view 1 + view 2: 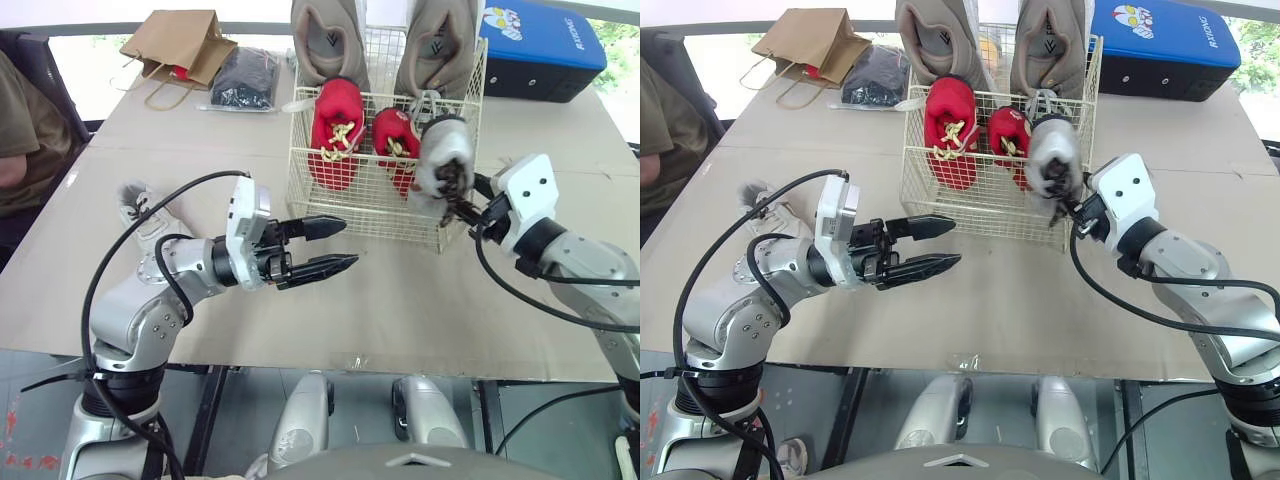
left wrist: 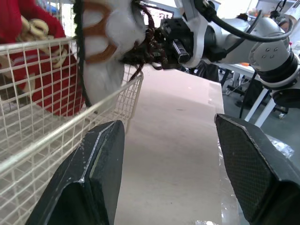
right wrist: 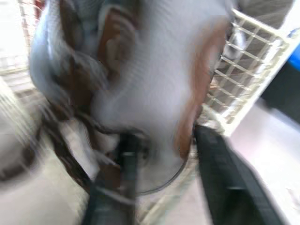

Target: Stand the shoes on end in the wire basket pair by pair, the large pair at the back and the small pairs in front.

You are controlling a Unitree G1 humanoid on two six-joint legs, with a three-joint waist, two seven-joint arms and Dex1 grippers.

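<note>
The white shoe (image 1: 445,160) with brown laces is at the near right corner of the wire basket (image 1: 360,215), held roughly on end at the level of the rim. Whether it touches the basket floor cannot be told. The right end effector (image 1: 468,208) is closed on it at the laced part and reaches in from the right, just outside the basket's near right corner.

Inside the basket, the two red shoes (image 1: 335,125) stand on end side by side in the front row, just left of the white shoe. Behind them the two large grey shoes (image 1: 330,40) stand upright against the far wall, their tops well above the rim.

The second white shoe (image 1: 140,205) lies on the worktop (image 1: 400,300) at the left, well apart from the basket and just beyond the left arm.

The left end effector (image 1: 345,245) hangs over the worktop near the basket's near left side. It points right, with its two black fingers spread wide and nothing between them.

At the far left of the worktop lies a brown paper bag (image 1: 180,45), with a dark bundle (image 1: 245,78) just to its right. A blue case (image 1: 540,45) sits at the far right behind the basket. A person (image 1: 20,120) sits at the left edge.
</note>
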